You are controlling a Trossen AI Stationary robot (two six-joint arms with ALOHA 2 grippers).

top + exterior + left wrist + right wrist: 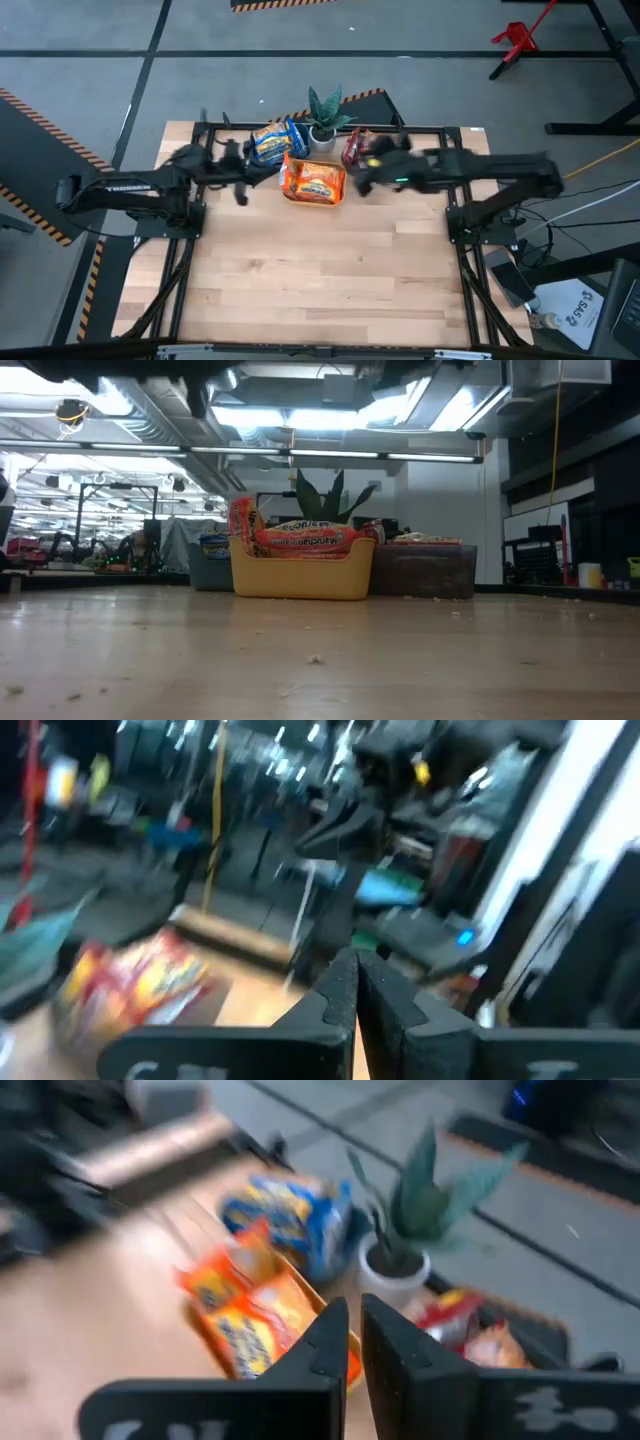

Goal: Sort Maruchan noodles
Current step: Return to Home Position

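Noodle packs [315, 185] lie in bins at the far middle of the desk [320, 270], some poking above the yellow bin [300, 575]. Left tool [352, 960] and right tool [355, 1305] are narrow, holding nothing, high above the desk. Risk: a low swing home clips a pack or the plant [325, 110].

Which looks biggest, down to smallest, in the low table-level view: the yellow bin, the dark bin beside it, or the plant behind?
1. yellow bin: widest, though nearest the camera, which flatters it.
2. dark bin: narrower, similar height.
3. plant: only its leaves show above the bins.
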